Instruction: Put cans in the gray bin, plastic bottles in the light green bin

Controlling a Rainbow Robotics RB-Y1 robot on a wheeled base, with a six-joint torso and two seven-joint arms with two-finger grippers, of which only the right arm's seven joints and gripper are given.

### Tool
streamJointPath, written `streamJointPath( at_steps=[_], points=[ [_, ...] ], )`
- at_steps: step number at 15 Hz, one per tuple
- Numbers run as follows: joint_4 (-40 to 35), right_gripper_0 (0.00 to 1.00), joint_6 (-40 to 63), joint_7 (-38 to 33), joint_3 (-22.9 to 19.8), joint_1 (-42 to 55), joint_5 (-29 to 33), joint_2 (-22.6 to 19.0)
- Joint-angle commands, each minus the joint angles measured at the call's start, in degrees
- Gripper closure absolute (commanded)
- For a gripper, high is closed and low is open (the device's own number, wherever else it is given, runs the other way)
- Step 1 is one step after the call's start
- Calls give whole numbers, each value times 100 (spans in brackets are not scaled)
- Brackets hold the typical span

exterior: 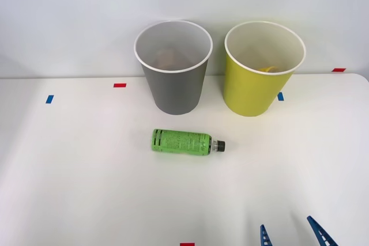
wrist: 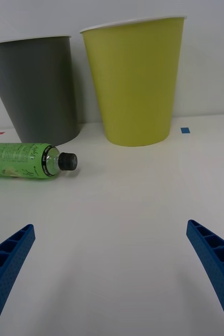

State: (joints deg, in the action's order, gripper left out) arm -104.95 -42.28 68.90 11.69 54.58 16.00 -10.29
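White table (exterior: 86, 188) w/ two tall tapered bins standing upright side by side at the far side, near the wall, close but not touching. Gray bin (exterior: 174, 79) is on the robot's left, light green bin (exterior: 256, 82) on the right; both have white rims & pale insides. Something brownish sits low inside the gray bin and a bit of yellow shows low inside the light green one — can't tell what either is. Green plastic bottle (exterior: 181, 142) lies on its side on the table, just in front of the gray bin, apart from it, black cap (exterior: 219, 146) pointing to the robot's right, toward the spot in front of the light green bin. Wrist view has the same layout: bottle (wrist: 20, 160) lying flat before the gray bin (wrist: 38, 89), cap end facing the gap below the light green bin (wrist: 135, 79). Right gripper (exterior: 291, 234) sits low at the near edge of the table, on the robot's right, well apart from the bottle — blue ribbed fingers (wrist: 7, 262) spread wide, nothing between them, bare tabletop under them. Small red & blue tape marks (exterior: 120, 85) dot the table near the bins and at the near edge.
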Motion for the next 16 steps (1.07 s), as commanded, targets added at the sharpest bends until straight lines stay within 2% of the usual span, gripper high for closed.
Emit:
streamJointPath(
  at_steps=[1,16],
  points=[
    [0,0,1,0,0,0,0,0],
    [0,0,1,0,0,0,0,0]
  ],
)
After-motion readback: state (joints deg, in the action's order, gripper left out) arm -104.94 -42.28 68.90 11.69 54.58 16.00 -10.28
